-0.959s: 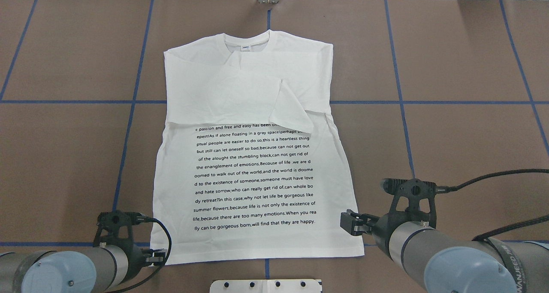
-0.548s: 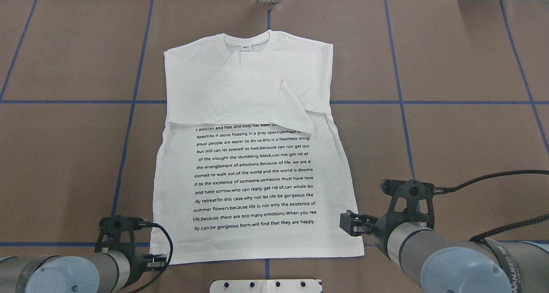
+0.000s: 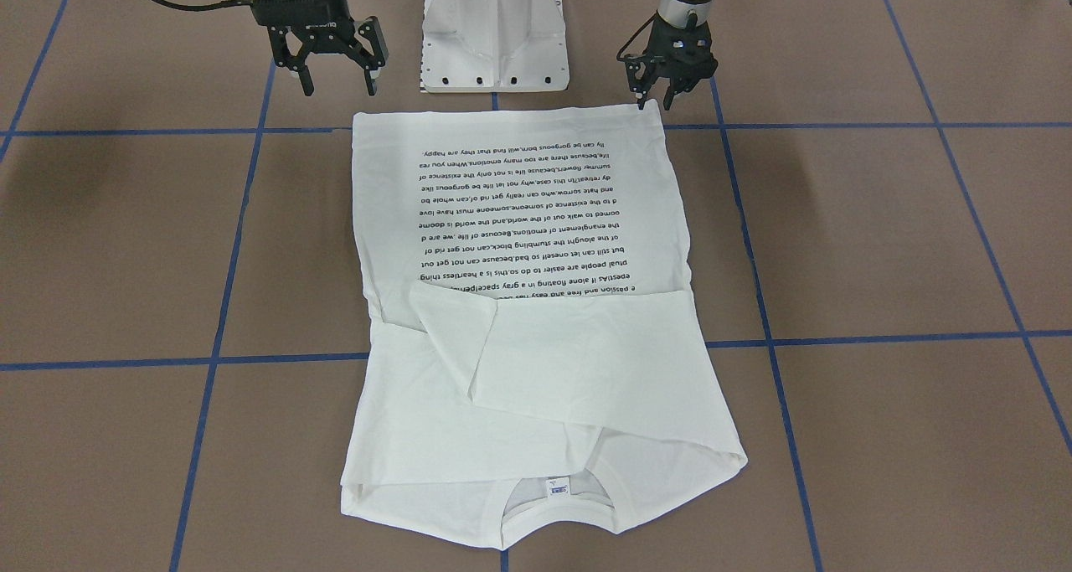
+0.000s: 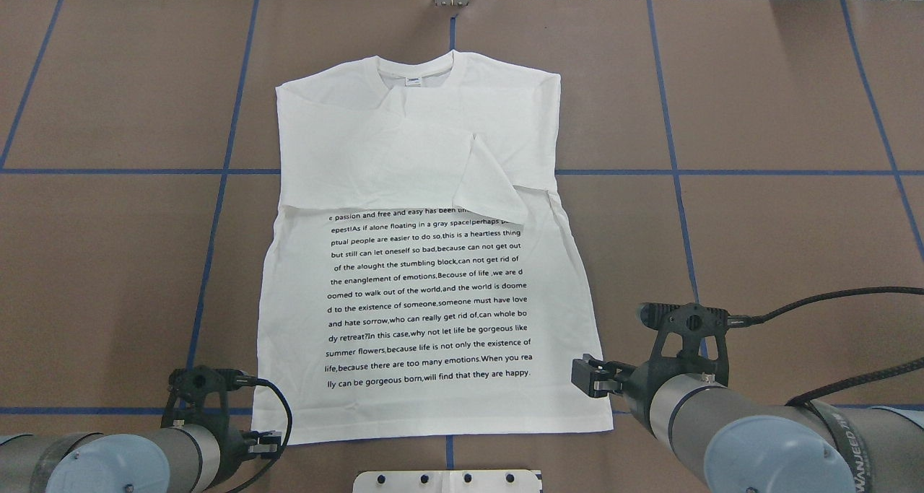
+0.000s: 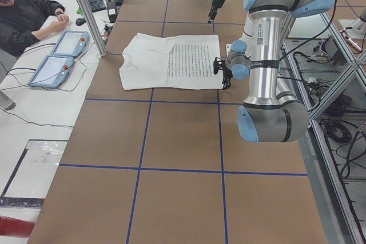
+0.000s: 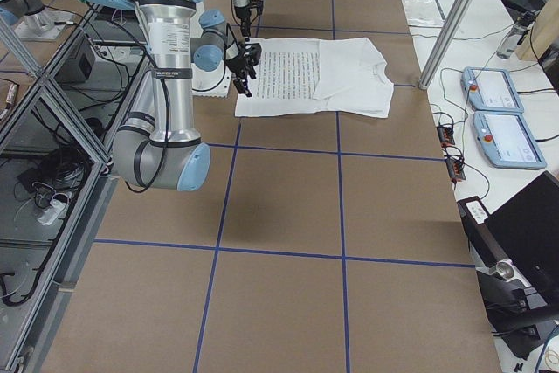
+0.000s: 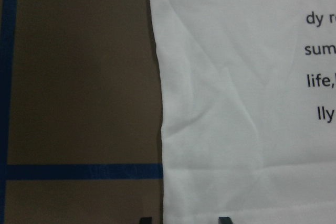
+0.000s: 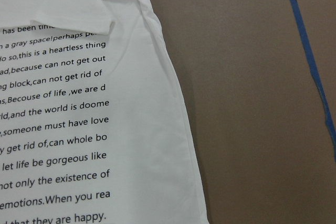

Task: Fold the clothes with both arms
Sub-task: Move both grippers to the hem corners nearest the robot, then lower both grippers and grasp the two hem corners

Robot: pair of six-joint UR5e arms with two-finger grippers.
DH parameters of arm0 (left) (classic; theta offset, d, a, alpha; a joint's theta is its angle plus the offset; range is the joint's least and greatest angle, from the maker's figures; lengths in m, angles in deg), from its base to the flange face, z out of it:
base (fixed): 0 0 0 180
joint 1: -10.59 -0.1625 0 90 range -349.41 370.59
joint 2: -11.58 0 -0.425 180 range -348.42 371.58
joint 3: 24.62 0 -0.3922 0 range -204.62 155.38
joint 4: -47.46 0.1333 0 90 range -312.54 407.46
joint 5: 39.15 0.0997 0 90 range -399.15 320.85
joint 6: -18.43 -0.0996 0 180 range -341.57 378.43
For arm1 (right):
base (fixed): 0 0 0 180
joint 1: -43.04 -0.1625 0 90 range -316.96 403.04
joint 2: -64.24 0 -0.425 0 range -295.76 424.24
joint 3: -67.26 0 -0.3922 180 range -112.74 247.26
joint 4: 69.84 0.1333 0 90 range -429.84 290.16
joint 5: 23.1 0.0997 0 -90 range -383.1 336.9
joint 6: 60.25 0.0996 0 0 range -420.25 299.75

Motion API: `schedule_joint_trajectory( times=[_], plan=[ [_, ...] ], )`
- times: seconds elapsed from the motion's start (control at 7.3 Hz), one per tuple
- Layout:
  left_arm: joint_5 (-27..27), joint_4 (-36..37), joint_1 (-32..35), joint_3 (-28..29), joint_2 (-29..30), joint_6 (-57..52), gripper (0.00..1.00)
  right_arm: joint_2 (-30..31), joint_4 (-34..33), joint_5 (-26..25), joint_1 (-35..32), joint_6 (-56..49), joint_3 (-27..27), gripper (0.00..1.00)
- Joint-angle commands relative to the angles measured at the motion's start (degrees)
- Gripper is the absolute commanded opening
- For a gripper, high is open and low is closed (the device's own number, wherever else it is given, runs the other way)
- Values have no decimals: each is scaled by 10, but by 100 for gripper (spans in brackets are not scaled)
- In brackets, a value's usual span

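The white T-shirt [image 4: 433, 262] lay flat in the middle of the table [image 4: 758, 226]. Its long axis ran straight up the overhead frame, with the hem [image 4: 433, 435] at the bottom nearest the robot and the neckline [image 4: 415, 67] at the top. Both sleeves [image 4: 498, 190] were folded in across the chest above the block of black text [image 4: 429, 298]. Each arm had its own hem corner. The left gripper [image 3: 657, 99], at the overhead frame's lower left, sat low at its corner with its jaws parted. In its wrist view the two fingertips [image 7: 224, 221] showed at the bottom edge, either side of the shirt's side edge. The right gripper [image 3: 339, 82], at the lower right, was spread wide and held nothing. It seemed to hang higher, near the shirt's side edge a little short of the corner, so the left looked the nearer to a pinch. The likely next step was to take both corners and carry the hem up along that axis toward the neckline. The white pedestal base [image 3: 494, 28] stood just behind the hem between the arms, and blue tape lines [image 4: 108, 170] crossed the table. In the left side view a person [image 5: 28, 15] sat well away at the upper left.
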Motion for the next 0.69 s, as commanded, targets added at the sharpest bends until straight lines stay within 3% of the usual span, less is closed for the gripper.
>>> schedule_joint_trajectory(
  times=[0.0, 0.41, 0.55],
  plan=[
    [0, 0, -1, 3, 1, 0, 52, 0, 0, 0, 0, 0, 1, 100],
    [-1, 0, -1, 4, 1, 0, 47, -1, 0, 0, 1, 0, 1, 100],
    [-1, 0, -1, 4, 1, 0, 38, -1, 0, 0, 1, 0, 1, 100]
  ],
)
